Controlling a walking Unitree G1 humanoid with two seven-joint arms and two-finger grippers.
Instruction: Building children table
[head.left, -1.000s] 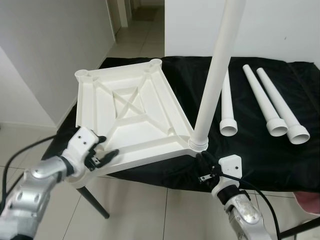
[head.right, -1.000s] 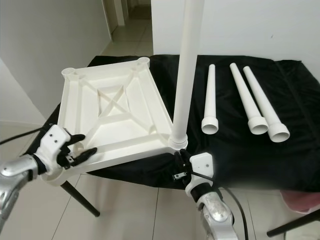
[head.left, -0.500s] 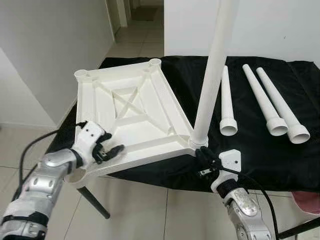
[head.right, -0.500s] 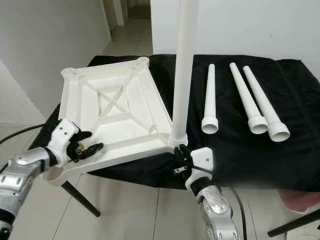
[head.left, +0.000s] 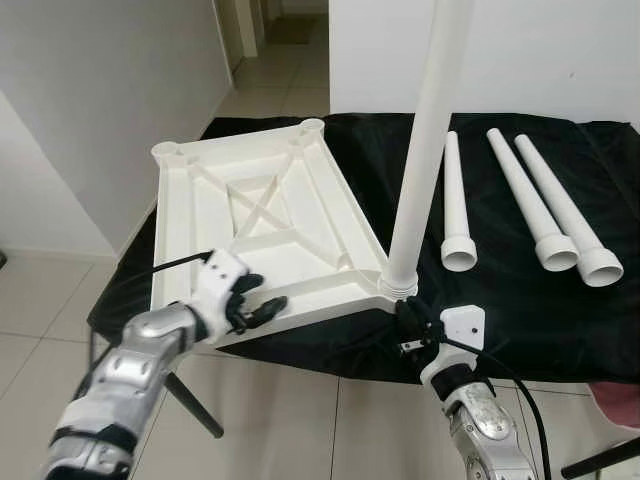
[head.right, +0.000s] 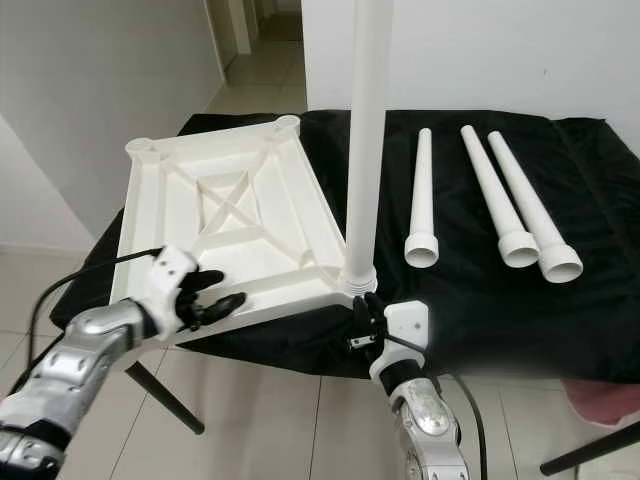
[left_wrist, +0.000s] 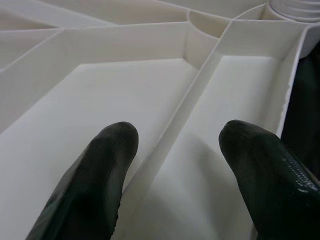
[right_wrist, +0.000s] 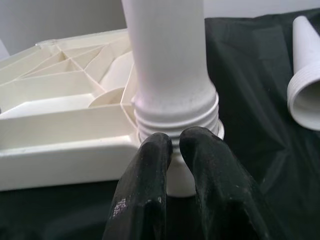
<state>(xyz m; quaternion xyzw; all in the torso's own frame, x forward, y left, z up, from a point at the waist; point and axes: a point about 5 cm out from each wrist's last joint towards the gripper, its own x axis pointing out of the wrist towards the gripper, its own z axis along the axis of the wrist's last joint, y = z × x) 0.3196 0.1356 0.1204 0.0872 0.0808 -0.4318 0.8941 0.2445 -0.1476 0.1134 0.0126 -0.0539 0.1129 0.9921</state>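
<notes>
– The left gripper (head.left: 262, 303), what is it doing in the left eye view?
– Its fingers are spread, at the near rim of the upside-down white tabletop (head.left: 255, 215), which lies on a black cloth (head.left: 520, 300).
– And the right gripper (head.left: 408, 318)?
– Just below the near right corner, where one white leg (head.left: 428, 140) stands upright in its socket. Three loose legs (head.left: 525, 205) lie on the cloth to the right.
– The left wrist view?
– Two black fingertips (left_wrist: 105, 165) apart, either side of a white rib (left_wrist: 170, 135) inside the tabletop.
– The right wrist view?
– Fingertips (right_wrist: 160, 150) pressed together, at the threaded foot of the standing leg.
</notes>
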